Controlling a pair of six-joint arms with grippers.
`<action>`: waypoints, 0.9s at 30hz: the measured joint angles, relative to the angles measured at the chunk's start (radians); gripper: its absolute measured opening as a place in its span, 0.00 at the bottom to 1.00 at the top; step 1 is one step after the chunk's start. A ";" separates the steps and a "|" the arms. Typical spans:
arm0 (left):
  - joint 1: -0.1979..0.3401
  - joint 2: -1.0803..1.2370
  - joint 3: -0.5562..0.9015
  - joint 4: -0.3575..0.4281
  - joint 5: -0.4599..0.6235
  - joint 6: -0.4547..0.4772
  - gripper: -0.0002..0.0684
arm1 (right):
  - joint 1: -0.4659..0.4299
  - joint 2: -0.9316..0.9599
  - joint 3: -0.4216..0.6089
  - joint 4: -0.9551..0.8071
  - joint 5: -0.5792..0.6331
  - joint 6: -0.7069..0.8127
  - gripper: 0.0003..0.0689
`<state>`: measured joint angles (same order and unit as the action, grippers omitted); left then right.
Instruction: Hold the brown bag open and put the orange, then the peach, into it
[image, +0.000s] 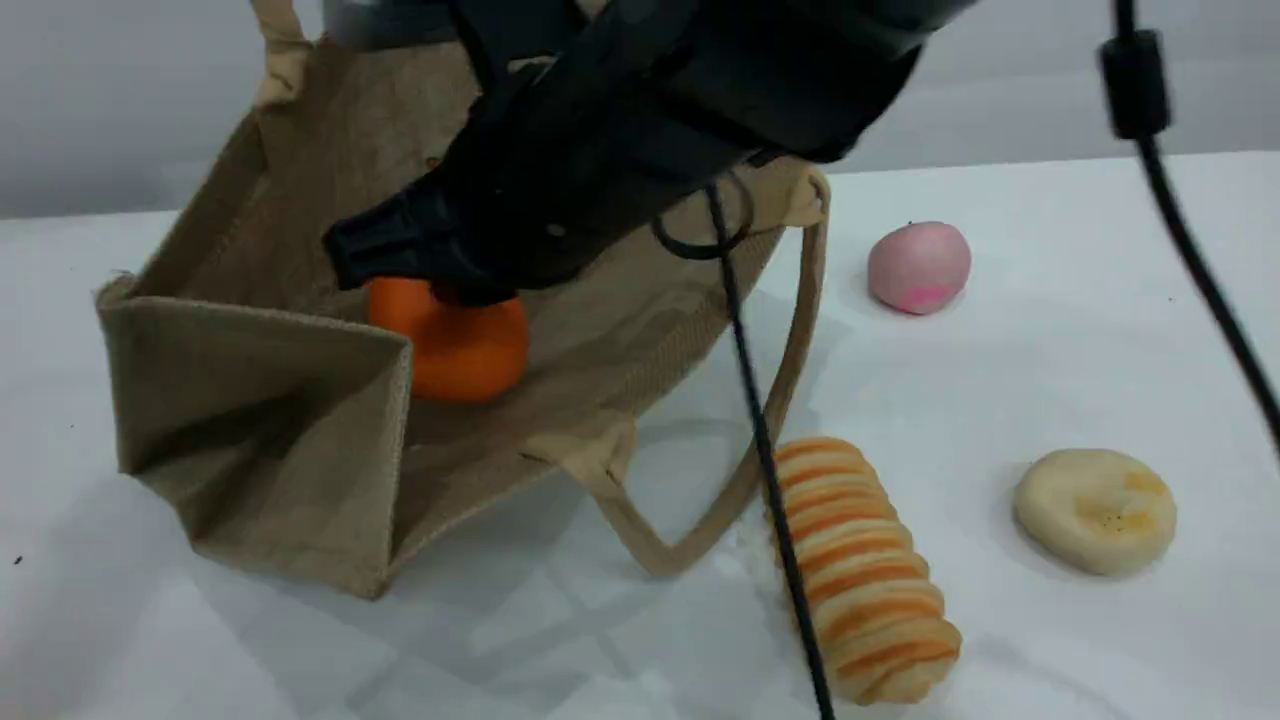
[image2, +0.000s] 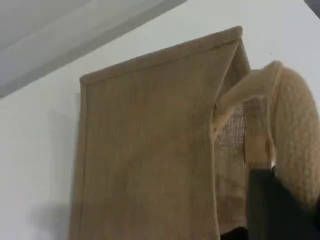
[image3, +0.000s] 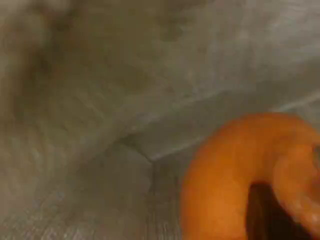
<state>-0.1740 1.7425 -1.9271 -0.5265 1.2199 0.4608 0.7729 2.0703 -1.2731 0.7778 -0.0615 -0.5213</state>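
The brown bag (image: 260, 400) lies on the white table with its mouth held open toward the right. Its upper handle (image: 275, 40) runs up out of the scene view. In the left wrist view my left gripper (image2: 265, 200) is shut on that beige handle (image2: 295, 125), above the bag's side panel (image2: 145, 150). My right gripper (image: 440, 285) reaches inside the bag, shut on the top of the orange (image: 460, 345), which hangs from it inside the bag. Up close, the orange (image3: 235, 175) fills the corner around my dark fingertip (image3: 265, 210). The peach (image: 918, 266) rests on the table right of the bag.
A striped orange-and-cream loaf (image: 865, 570) lies in front of the bag's lower handle (image: 790, 370). A cream-yellow flat disc (image: 1095, 510) sits at the right. One black cable (image: 760, 430) hangs across the middle and another (image: 1200, 270) at the right edge.
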 joint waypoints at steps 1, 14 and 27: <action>0.000 0.000 0.000 -0.001 0.000 0.000 0.11 | 0.002 0.011 -0.017 0.000 0.006 -0.010 0.05; 0.000 0.000 0.000 -0.001 0.001 -0.001 0.11 | 0.001 0.058 -0.113 0.000 0.098 -0.119 0.69; 0.000 0.000 0.000 0.000 0.002 0.001 0.11 | -0.268 -0.193 -0.086 -0.157 0.554 -0.045 0.73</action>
<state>-0.1740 1.7425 -1.9271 -0.5264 1.2216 0.4621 0.5047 1.8775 -1.3589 0.6212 0.4923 -0.5659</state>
